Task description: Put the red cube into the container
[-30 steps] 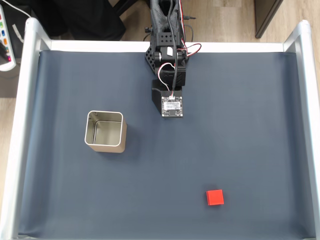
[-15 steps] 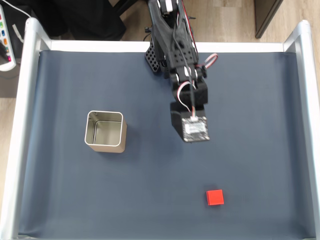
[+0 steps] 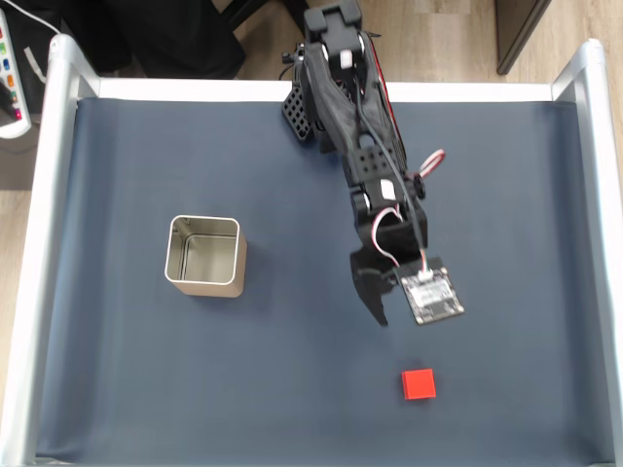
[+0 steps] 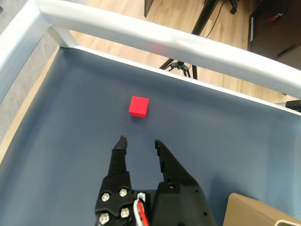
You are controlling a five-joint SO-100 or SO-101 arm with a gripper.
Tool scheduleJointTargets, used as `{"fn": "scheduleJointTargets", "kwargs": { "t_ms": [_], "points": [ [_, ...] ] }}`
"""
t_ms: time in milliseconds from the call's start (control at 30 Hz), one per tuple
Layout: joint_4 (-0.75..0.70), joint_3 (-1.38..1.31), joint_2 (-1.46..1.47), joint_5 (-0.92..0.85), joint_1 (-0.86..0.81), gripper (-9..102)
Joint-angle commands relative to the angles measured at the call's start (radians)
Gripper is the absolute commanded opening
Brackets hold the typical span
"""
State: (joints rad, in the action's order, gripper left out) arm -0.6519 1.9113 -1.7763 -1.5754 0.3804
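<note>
The red cube (image 3: 419, 383) lies on the dark mat near the front edge, right of centre in the fixed view. In the wrist view the red cube (image 4: 139, 105) sits a short way ahead of my gripper (image 4: 139, 140), which is open with nothing between its fingers. My gripper (image 3: 394, 313) reaches out from the back of the table and hovers just up and left of the cube. One black finger (image 3: 373, 292) shows; the other is under the wrist camera board. The container (image 3: 203, 256), a square silvery tin with no lid, stands upright at the left, far from the gripper.
Silver rails (image 3: 39, 243) frame the mat on the left, right (image 3: 599, 195) and back; in the wrist view a rail (image 4: 188, 44) runs beyond the cube. A tan corner (image 4: 254, 212) that I cannot identify shows at the wrist view's bottom right.
The arm has stretched forward and to the right across the mat, bringing the gripper from near the back close to the red cube. Cube and container have stayed put.
</note>
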Motion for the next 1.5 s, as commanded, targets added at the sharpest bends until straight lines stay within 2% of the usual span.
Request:
{"fn": "scheduleJointTargets", "kwargs": {
  "t_ms": [0, 467, 1467],
  "points": [
    [0.011, -0.124, 0.055, 0.0, -0.003, 28],
    [-0.044, -0.451, 0.397, 0.04, 0.003, 32],
    [0.012, -0.545, 0.595, 0.04, 0.009, 32]
  ]
}}
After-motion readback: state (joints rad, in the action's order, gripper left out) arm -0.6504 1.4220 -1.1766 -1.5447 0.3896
